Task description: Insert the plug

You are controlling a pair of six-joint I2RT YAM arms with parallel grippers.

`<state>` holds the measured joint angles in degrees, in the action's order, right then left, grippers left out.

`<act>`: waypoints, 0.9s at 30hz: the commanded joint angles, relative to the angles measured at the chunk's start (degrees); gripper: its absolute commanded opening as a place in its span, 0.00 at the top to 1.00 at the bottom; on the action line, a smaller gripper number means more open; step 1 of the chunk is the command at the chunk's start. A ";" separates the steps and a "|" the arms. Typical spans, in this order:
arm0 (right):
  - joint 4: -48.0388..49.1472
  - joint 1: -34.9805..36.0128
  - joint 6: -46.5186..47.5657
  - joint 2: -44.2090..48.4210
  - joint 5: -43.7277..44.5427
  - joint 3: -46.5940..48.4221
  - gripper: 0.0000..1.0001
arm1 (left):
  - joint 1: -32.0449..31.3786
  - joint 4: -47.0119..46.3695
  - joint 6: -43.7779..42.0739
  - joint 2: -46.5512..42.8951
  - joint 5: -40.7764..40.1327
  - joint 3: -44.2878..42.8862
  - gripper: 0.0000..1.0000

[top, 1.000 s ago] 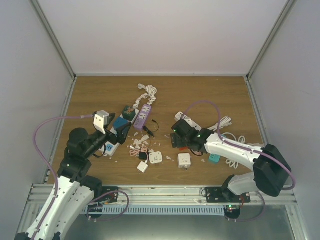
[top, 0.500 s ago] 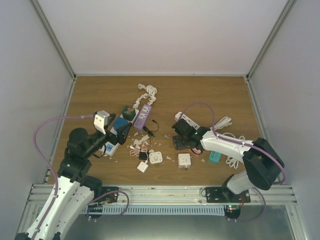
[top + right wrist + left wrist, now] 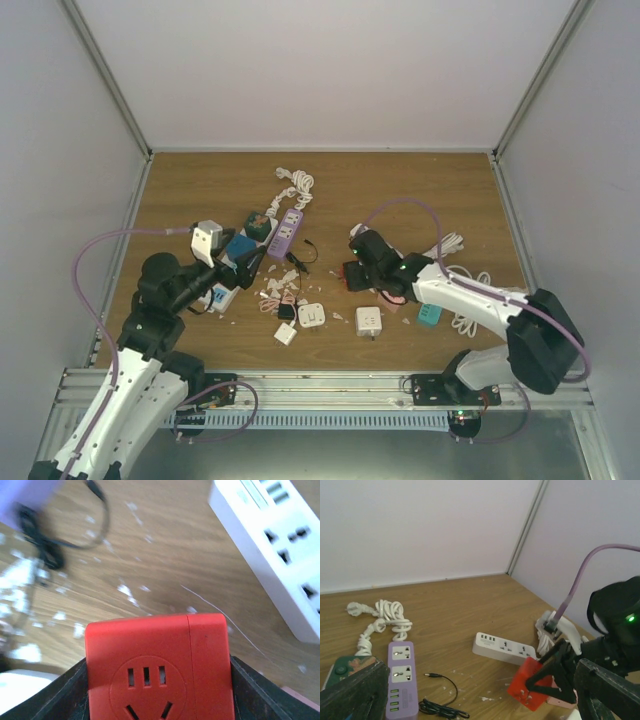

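Big brown tabletop (image 3: pixel 400 190), w/ lots of stuff lying in the middle. Two arms reach in from the near edge.

R arm (image 3: pixel 470 295) stretches toward the middle. L arm (image 3: pixel 165 290) sits off to the side.

Long white strip (image 3: pixel 270 540) lies flat, its holes facing up. Purple strip (image 3: pixel 402 680) lies further over, near the L arm, well apart from the white one.

Red plug block (image 3: pixel 157 650) is squeezed between the R fingers (image 3: pixel 74 700), one on each side. It hangs just above the wood, near the close end of the white strip, not touching it. It looks tilted from the L arm's cam. Only its holed face shows, its pins are hidden.

L fingers (image 3: pixel 350 690) are spread wide w/ nothing in them, by the purple strip.

Little white scraps (image 3: pixel 125 590) and a thin black wire (image 3: pixel 442 692) lie about.

What could go wrong, I think:
- pins can't be seen, so they may miss the holes and just bump the strip's top
- nothing pins the white strip down, so a push could make it slide or tip
- the block is tilted, so pins may go in crooked and jam
- a hard push could twist the block in the R fingers, b/c they only press on two sides
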<state>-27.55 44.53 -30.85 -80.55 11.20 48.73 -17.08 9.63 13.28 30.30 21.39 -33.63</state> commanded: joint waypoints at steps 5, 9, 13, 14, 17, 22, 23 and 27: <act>14.11 -0.43 -1.27 5.80 -16.41 1.06 0.49 | 0.22 -4.65 3.80 2.05 7.91 0.56 0.01; 19.51 -0.43 -4.05 5.84 -25.72 1.41 0.49 | 0.13 -4.12 3.74 3.60 9.41 -0.19 0.01; 24.57 -0.37 -6.88 6.03 -33.16 1.65 0.49 | -0.57 -3.01 3.08 4.93 10.55 -1.03 0.02; 25.57 -0.33 -7.76 6.17 -34.97 1.72 0.49 | -1.04 -2.80 3.12 5.27 10.47 -1.31 0.03; 27.36 -0.34 -9.81 6.35 -38.11 1.96 0.48 | -3.30 -2.43 4.03 6.33 8.57 -1.85 0.05; 26.59 -0.42 -12.36 5.86 -39.15 4.10 0.48 | -9.89 0.10 3.05 8.20 1.93 -3.88 0.06; 25.58 -0.43 -12.50 5.68 -39.10 4.74 0.48 | -11.52 0.29 2.35 8.55 1.17 -4.26 0.06; 23.79 -0.41 -12.98 6.01 -39.77 6.12 0.48 | -15.24 0.44 -0.82 9.97 -0.21 -4.92 0.07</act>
<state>-3.73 44.49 -42.15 -75.31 -26.22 51.99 -29.30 10.90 15.84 39.31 24.36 -36.47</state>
